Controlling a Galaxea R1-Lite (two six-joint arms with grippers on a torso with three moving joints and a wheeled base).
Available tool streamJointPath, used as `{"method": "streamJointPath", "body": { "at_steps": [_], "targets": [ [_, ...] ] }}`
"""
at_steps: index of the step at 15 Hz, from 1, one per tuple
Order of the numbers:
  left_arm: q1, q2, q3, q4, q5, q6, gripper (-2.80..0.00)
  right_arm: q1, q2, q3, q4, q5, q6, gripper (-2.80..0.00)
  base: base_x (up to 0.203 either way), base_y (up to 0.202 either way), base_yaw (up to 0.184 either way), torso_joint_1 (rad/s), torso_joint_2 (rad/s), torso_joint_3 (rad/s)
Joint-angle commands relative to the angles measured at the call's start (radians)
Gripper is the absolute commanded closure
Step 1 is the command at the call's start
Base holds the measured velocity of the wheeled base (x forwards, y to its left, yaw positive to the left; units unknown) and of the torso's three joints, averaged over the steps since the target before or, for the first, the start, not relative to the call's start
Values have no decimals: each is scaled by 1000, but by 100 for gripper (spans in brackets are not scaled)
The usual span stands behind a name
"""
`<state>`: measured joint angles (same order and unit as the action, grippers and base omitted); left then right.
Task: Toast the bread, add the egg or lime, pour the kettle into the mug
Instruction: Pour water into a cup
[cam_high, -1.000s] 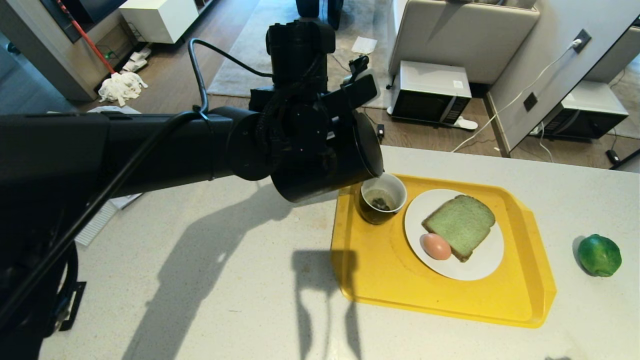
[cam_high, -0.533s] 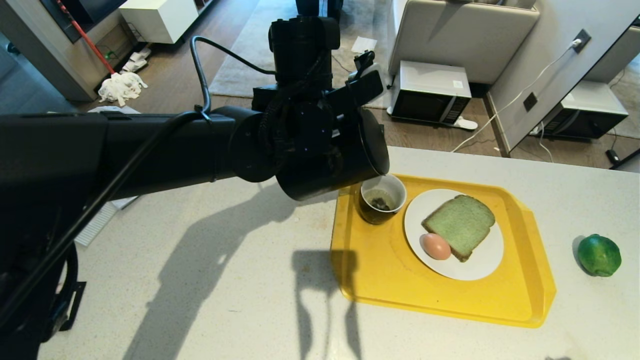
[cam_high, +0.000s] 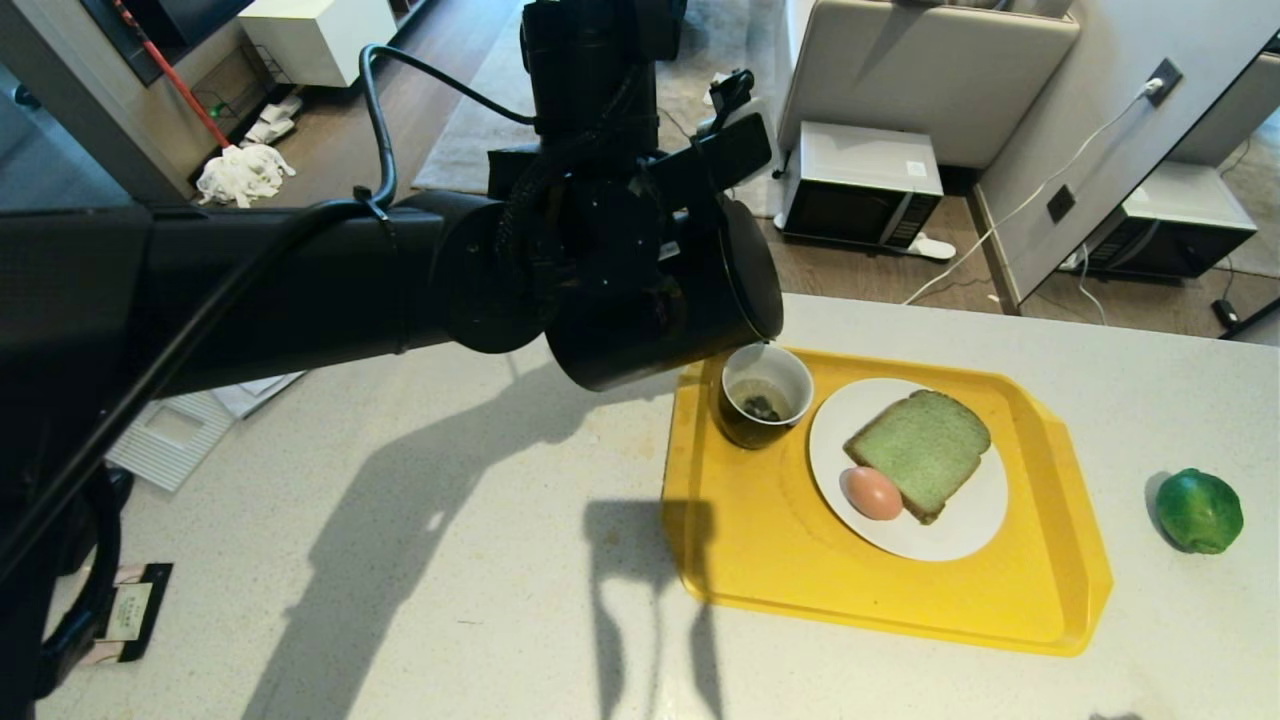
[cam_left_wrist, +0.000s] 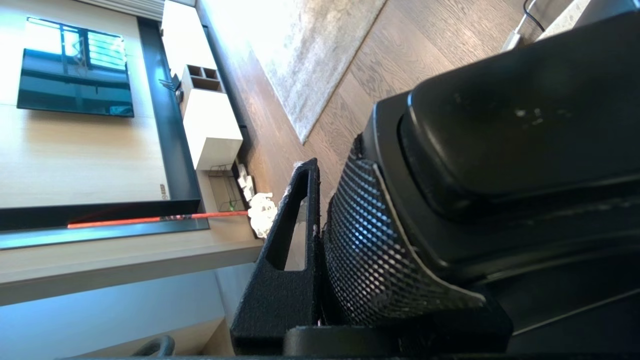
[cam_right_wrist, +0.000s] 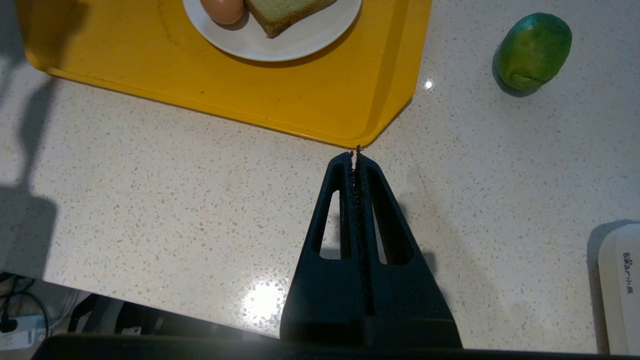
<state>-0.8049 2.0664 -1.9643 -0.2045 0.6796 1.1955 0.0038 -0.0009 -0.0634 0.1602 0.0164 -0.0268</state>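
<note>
Since a second ago I've lifted the kettle (cam_high: 660, 310) a touch, and it's still tipped with its spout right over the mug (cam_high: 765, 395). Nearest me, the right gripper (cam_right_wrist: 356, 152) is parked, jaws pressed together, empty, over the counter by the yellow tray (cam_high: 760, 540). On the tray's plate (cam_high: 940, 535), the egg (cam_high: 873, 492) touches the bread (cam_high: 920, 448). Further back, the left gripper (cam_left_wrist: 320, 235) is clamped on the kettle's handle. Pour looks about done, so next I'd tip it upright.
</note>
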Motion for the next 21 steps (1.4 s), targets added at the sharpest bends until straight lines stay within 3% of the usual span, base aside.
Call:
{"method": "streamJointPath", "body": {
  "at_steps": [1, 5, 21],
  "targets": [
    [-4, -14, 1, 0, 3, 6, 0, 1, 1, 1, 1, 0, -1, 0, 0, 0, 0, 0, 0, 0],
    [-11, -22, -1, 0, 2, 40, 0, 1, 1, 0, 1, 0, -1, 0, 0, 0, 0, 0, 0, 0],
    [-73, -20, 1, 7, 74, 41, 0, 1, 1, -1, 1, 0, -1, 0, 0, 0, 0, 0, 0, 0]
  ]
}}
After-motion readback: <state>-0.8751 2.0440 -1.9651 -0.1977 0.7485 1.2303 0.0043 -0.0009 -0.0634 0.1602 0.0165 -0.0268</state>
